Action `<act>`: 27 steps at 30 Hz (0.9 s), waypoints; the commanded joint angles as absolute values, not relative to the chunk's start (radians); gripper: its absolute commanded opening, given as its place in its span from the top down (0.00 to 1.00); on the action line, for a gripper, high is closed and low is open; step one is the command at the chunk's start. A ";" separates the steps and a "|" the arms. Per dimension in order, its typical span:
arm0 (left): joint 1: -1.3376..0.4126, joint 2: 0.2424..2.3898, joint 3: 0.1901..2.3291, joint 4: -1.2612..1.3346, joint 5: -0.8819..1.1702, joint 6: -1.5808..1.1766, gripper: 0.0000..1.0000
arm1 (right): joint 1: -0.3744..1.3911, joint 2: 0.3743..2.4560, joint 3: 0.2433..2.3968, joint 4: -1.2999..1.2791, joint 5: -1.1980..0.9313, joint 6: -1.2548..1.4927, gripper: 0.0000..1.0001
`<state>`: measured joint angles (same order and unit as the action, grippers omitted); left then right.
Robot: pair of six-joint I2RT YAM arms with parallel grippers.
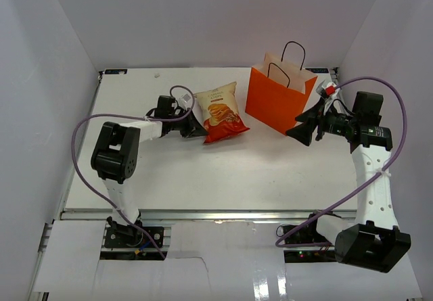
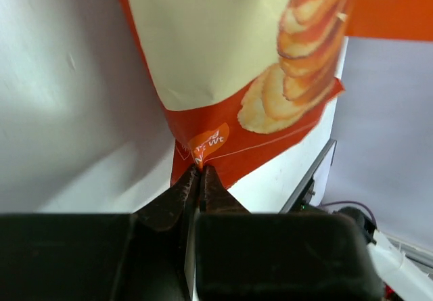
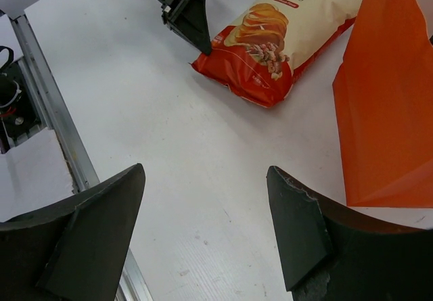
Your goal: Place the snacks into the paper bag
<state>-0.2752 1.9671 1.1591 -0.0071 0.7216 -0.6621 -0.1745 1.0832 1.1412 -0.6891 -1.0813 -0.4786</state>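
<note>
The one snack in clear view is an orange-and-cream chip bag [image 1: 220, 111], lying flat on the white table left of the paper bag. My left gripper [image 1: 197, 129] is shut on its lower left corner. The wrist view shows the black fingertips [image 2: 210, 179] pinched on the orange seam of the chip bag [image 2: 223, 44]. The orange paper bag [image 1: 277, 101] stands upright with its black loop handles up. My right gripper [image 1: 302, 132] hovers open just right of the paper bag's base, with nothing between its fingers [image 3: 298, 213]. From there I see the chip bag [image 3: 277, 37] and the paper bag's side [image 3: 385, 91].
The small red-and-white piece near the paper bag is a fitting on my right wrist. White walls close in the table on three sides. A metal rail [image 3: 47, 98] runs along the near edge.
</note>
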 commanded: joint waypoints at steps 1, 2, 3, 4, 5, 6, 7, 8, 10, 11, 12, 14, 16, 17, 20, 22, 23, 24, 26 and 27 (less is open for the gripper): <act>-0.284 1.782 1.056 0.069 0.755 -0.647 0.90 | -0.176 1.065 1.132 -0.721 -1.129 -0.497 0.22; -0.285 1.749 1.025 0.072 0.758 -0.644 0.89 | -0.173 1.065 1.134 -0.724 -1.129 -0.505 0.22; -0.288 1.715 0.959 0.080 0.761 -0.640 0.90 | -0.169 1.066 1.134 -0.727 -1.129 -0.506 0.22; -0.297 1.651 0.893 0.081 0.767 -0.637 0.90 | -0.152 1.069 1.140 -0.739 -1.121 -0.514 0.22; -0.302 1.617 0.893 0.081 0.770 -0.637 0.90 | -0.134 1.072 1.141 -0.742 -1.108 -0.512 0.22; -0.308 1.585 0.824 0.084 0.772 -0.637 0.90 | -0.112 1.077 1.144 -0.744 -1.086 -0.511 0.23; -0.325 1.548 0.790 0.084 0.772 -0.637 0.90 | -0.083 1.080 1.146 -0.747 -1.041 -0.512 0.23; -0.333 1.479 0.755 0.084 0.770 -0.644 0.90 | -0.019 1.088 1.146 -0.742 -1.013 -0.508 0.23; -0.368 1.409 0.645 0.086 0.756 -0.658 0.90 | 0.102 1.095 1.135 -0.717 -0.922 -0.451 0.23; -0.377 1.332 0.609 0.086 0.750 -0.676 0.90 | 0.136 1.104 1.115 -0.674 -0.899 -0.425 0.23; -0.390 1.290 0.539 0.087 0.729 -0.689 0.90 | 0.162 1.112 1.106 -0.652 -0.878 -0.370 0.23; -0.413 1.206 0.470 0.087 0.707 -0.719 0.90 | 0.224 1.153 1.097 -0.603 -0.862 -0.316 0.23; -0.432 1.077 0.373 0.084 0.678 -0.774 0.90 | 0.277 1.204 1.101 -0.571 -0.807 -0.252 0.22; -0.440 1.036 0.344 0.074 0.669 -0.793 0.90 | 0.300 1.221 1.109 -0.563 -0.784 -0.239 0.22; -0.457 0.873 0.253 0.016 0.626 -0.845 0.89 | 0.388 1.282 1.140 -0.508 -0.625 -0.117 0.20; -0.460 0.767 0.207 -0.012 0.598 -0.880 0.89 | 0.431 1.339 1.149 -0.456 -0.536 0.029 0.19; -0.463 0.740 0.198 -0.049 0.591 -0.893 0.89 | 0.443 1.360 1.152 -0.440 -0.510 0.067 0.18; -0.463 0.715 0.190 -0.060 0.588 -0.903 0.89 | 0.451 1.382 1.152 -0.422 -0.474 0.099 0.14; -0.465 0.666 0.181 -0.102 0.574 -0.920 0.88 | 0.466 1.439 1.149 -0.393 -0.463 0.190 0.07; -0.465 0.655 0.183 -0.116 0.569 -0.922 0.88 | 0.468 1.456 1.146 -0.364 -0.491 0.213 0.06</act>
